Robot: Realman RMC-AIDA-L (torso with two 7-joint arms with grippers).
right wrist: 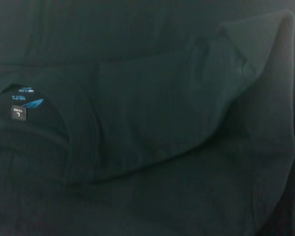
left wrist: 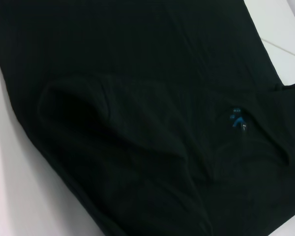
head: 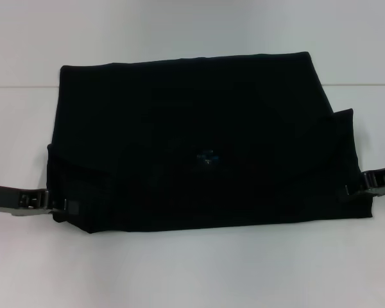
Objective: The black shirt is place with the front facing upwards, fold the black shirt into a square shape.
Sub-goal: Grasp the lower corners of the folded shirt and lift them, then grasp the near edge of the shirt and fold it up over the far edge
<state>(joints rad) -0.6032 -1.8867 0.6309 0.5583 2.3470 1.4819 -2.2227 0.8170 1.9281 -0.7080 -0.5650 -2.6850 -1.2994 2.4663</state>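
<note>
The black shirt [head: 192, 128] lies across the middle of the white table [head: 192, 269], partly folded, with a rounded flap over its near half. Its blue neck label [head: 206, 158] faces up near the centre. The left wrist view shows the same label [left wrist: 237, 120] among dark folds [left wrist: 137, 123]. In the right wrist view the label [right wrist: 24, 105] sits inside the collar. My left gripper [head: 59, 206] is at the shirt's near left edge, shut on the cloth. My right gripper [head: 351, 190] is at the near right edge, still open but closing.
White tabletop surrounds the shirt on every side. A faint seam [head: 19, 86] runs across the table behind the shirt's far part.
</note>
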